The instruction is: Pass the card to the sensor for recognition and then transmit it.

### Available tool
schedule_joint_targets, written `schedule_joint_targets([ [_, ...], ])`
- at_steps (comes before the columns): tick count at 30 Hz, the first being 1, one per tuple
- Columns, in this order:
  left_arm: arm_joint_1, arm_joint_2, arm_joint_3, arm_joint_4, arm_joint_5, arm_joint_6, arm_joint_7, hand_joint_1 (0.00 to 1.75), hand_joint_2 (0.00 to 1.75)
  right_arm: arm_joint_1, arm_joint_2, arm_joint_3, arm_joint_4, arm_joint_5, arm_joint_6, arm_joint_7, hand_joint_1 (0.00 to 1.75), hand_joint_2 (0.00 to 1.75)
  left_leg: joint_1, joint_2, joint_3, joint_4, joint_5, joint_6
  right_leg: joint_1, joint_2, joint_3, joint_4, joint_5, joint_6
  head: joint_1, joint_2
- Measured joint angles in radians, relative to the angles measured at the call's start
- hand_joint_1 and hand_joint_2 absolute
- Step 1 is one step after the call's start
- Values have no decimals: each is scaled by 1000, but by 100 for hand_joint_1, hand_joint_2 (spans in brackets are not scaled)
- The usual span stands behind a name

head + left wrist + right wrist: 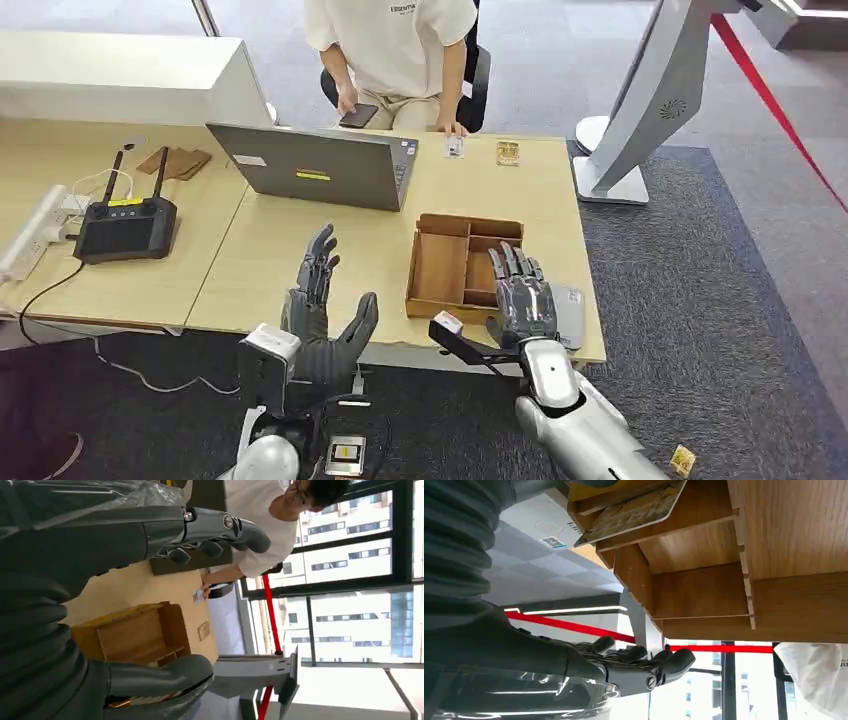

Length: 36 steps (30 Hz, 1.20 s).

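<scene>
Hovering over the tabletop's front edge, the right hand is released, fingers extended above the wooden tray. A card lies in the tray, directly beneath this nearer hand. The left hand is likewise released.

A light wooden table carried an open grey laptop at the far middle, a black controller with two antennas to the left, and a wooden divided tray to the right. Two small cards lay near the far edge. A flat grey device sat just beside the tray.
</scene>
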Motion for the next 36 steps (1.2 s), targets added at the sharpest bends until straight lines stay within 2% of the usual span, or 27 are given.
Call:
schedule_joint_targets([
  [17, 8, 0, 2, 0, -28, 0, 23, 0, 175, 50, -26, 1, -118, 45, 19, -13, 0, 175, 0, 0, 0, 0, 0, 0, 0, 0, 0, 0, 0, 0, 0, 0],
  [36, 9, 0, 3, 0, -27, 0, 22, 0, 175, 77, -26, 15, -138, 45, 26, -31, 0, 175, 0, 0, 0, 0, 0, 0, 0, 0, 0, 0, 0, 0, 0, 0],
])
